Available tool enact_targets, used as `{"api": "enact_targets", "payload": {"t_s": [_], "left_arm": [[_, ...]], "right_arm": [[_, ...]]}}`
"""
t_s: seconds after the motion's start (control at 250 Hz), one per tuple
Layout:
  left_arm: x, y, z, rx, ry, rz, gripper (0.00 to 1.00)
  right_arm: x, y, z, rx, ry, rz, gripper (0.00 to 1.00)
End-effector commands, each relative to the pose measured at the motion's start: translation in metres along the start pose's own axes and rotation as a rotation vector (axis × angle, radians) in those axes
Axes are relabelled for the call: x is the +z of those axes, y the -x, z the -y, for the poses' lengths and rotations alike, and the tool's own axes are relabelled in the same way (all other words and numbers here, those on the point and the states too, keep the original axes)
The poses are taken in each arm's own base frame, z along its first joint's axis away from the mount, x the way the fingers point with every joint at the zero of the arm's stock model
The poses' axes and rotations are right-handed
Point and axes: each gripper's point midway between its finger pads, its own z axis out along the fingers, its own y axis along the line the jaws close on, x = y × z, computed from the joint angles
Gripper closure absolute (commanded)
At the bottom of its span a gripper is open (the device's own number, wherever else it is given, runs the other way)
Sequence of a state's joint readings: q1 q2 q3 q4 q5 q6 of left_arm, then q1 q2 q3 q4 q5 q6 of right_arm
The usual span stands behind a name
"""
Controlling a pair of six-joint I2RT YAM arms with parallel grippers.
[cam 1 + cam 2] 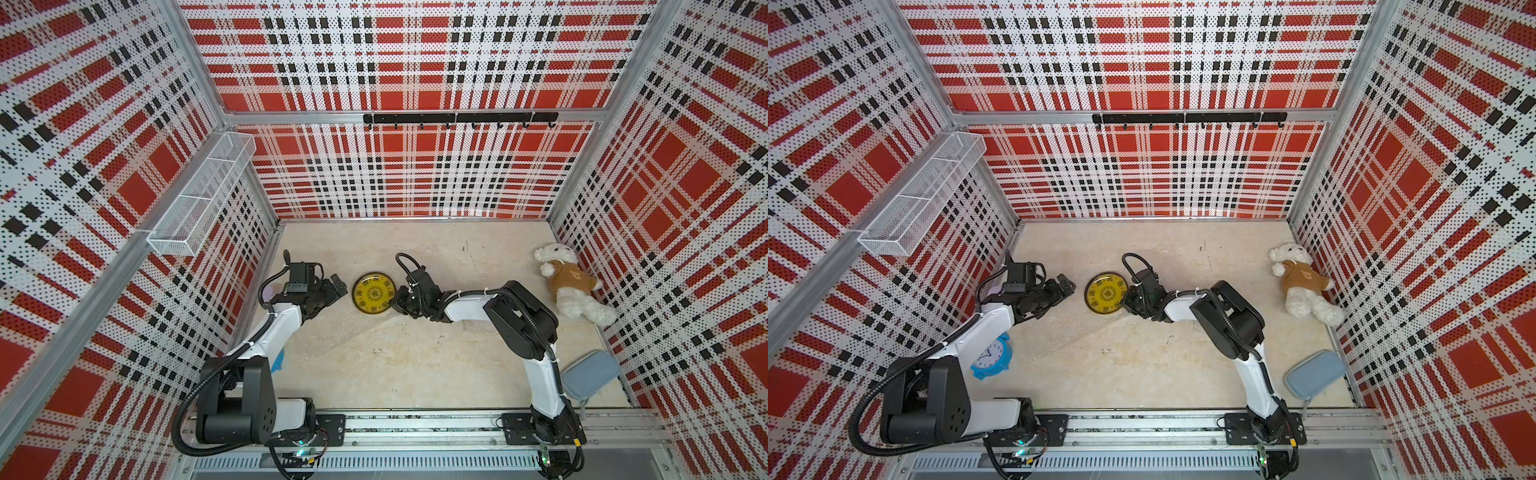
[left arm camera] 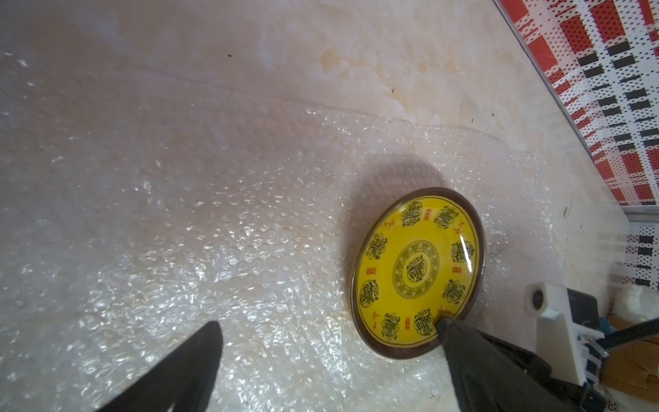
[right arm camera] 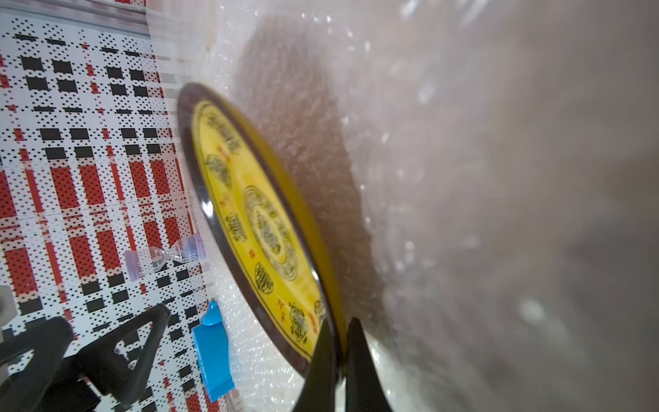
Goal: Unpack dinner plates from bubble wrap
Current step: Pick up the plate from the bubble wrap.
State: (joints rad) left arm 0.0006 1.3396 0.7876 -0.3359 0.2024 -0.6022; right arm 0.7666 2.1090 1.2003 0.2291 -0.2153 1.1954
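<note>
Closest to the right wrist lens, the right pincer (image 3: 339, 323) was clamped on the dark rim of the dinner plate (image 3: 256, 214), its two fingers nearly together with only that thin edge between them. That was my chief worry: a narrow bite on glossy glaze, far from the plate's middle. I judged the yellow plate could swing in the grip or slide out if I lifted briskly, and land hard on the table (image 1: 415, 365).

It looked tipped up, with a shadow under it on the bubble wrap (image 2: 214, 232), which lay spread flat beneath and around it. Whether the far edge touched the sheet I could not tell. The wrap looked slick and light, so a dragging edge might pull it along.

Just beside the plate's other edge, the left pincer (image 1: 337, 286) stood with jaws spread wide and nothing in them; swinging the plate that way risked a knock. Farther off by the left arm, the blue clock (image 1: 990, 359) and the hourglass (image 3: 164, 255) could be struck by an elbow. The teddy bear (image 1: 571, 284), well apart, seemed in no danger.
</note>
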Motion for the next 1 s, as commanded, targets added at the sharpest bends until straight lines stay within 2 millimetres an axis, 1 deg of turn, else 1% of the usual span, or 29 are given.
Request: {"api": "enact_targets", "payload": {"t_s": [0.0, 0.152, 0.452, 0.58, 0.712, 0.84, 0.992], "left_arm": [[-0.003, 0.002, -0.003, -0.012, 0.003, 0.018, 0.01], [-0.003, 0.002, -0.003, -0.011, 0.004, 0.018, 0.01], [-0.006, 0.003, -0.002, -0.010, 0.003, 0.025, 0.01], [-0.007, 0.005, -0.001, -0.008, 0.001, 0.029, 0.00], [-0.007, 0.006, -0.001, -0.006, 0.002, 0.032, 0.00], [-0.006, 0.006, 0.000, -0.006, 0.001, 0.030, 0.01], [-0.005, 0.007, 0.000, -0.008, -0.002, 0.030, 0.01]], "right_arm": [[0.002, 0.007, -0.012, -0.024, 0.048, 0.040, 1.00], [-0.003, 0.010, -0.023, -0.031, 0.075, 0.047, 1.00], [-0.022, 0.013, -0.056, -0.051, 0.155, 0.048, 1.00], [-0.035, 0.016, -0.065, -0.064, 0.169, 0.056, 1.00], [-0.053, 0.023, -0.074, -0.078, 0.186, 0.075, 1.00], [-0.074, 0.036, -0.077, -0.074, 0.199, 0.097, 1.00], [-0.089, 0.049, -0.072, -0.058, 0.206, 0.107, 1.00]]}}
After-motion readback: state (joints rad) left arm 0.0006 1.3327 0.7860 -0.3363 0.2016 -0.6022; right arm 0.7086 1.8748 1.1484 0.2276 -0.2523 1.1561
